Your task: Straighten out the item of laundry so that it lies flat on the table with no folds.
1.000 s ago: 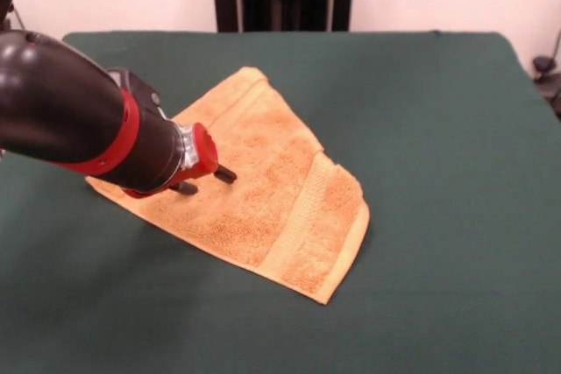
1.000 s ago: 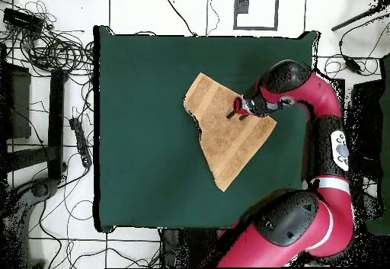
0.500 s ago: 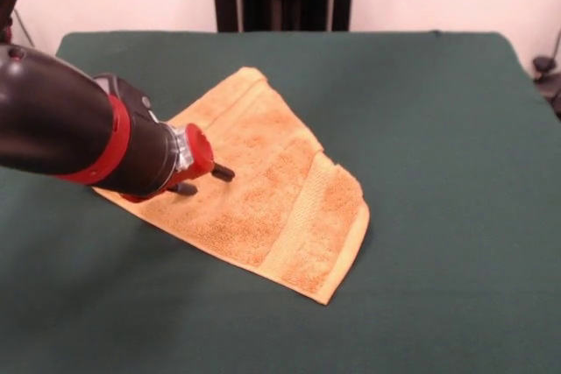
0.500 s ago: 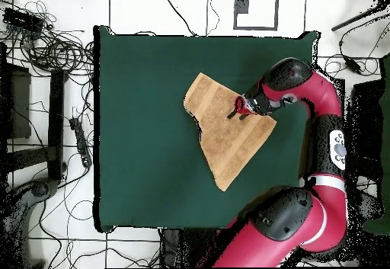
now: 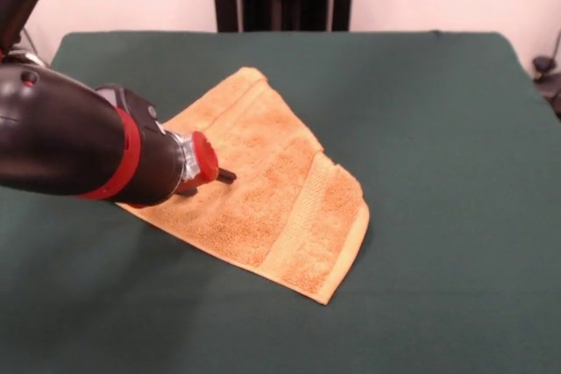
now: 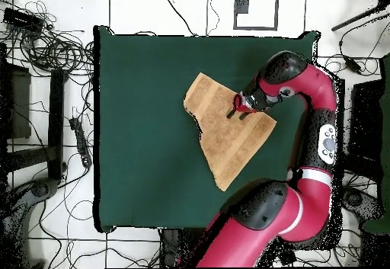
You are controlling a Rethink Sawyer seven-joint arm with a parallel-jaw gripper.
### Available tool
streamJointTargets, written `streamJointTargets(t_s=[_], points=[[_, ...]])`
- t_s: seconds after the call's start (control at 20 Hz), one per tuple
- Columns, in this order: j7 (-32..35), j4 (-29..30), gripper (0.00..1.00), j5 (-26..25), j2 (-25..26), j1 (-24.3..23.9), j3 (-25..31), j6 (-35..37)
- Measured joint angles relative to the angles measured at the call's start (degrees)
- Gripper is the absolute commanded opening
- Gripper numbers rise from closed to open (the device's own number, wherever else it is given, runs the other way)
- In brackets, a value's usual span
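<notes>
Towel, golden-orange terry cloth, folded over itself into a rough triangle with one flat woven band showing near its nearest corner in the front view; it lies on the large rectangular table covered in dark green felt-like cloth, around the middle of the surface and well clear of every edge.

Gripper, red-collared with dark fingers, on the red and black arm; it sits low over the towel's pile near the edge of the cloth closest to the arm. One dark fingertip shows past the red collar, the other is mostly hidden behind the wrist. The fingers are spread, and contact with the cloth is likely but not certain.

Change since a second ago: the gripper has stayed in place over the towel, but the wrist now covers more of the cloth in the front view. In the overhead view the elbow has swung, so the arm's loop stands differently, while the tool point has barely moved.

Unchanged: the towel's outline and its fold match the earlier pictures in both views.

Judgement: no unfolding has begun; the arm appears to be settling its position for a grasp, and the fold remains to be opened.
</notes>
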Motion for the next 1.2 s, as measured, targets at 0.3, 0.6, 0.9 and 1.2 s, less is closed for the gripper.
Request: streamJointTargets(t_s=[0.3,0.6,0.9,1.2], points=[[0.0,-4.8,1.0,-2.1,1.7,1.8,0.0,3.4],[0.0,-8.7,1.0,-2.6,3.3,2.7,0.1,5.8],[0.0,-12.0,1.0,-3.8,4.6,3.0,1.6,8.2],[0.0,-14.0,1.0,-6.4,5.2,2.9,4.0,10.1]])
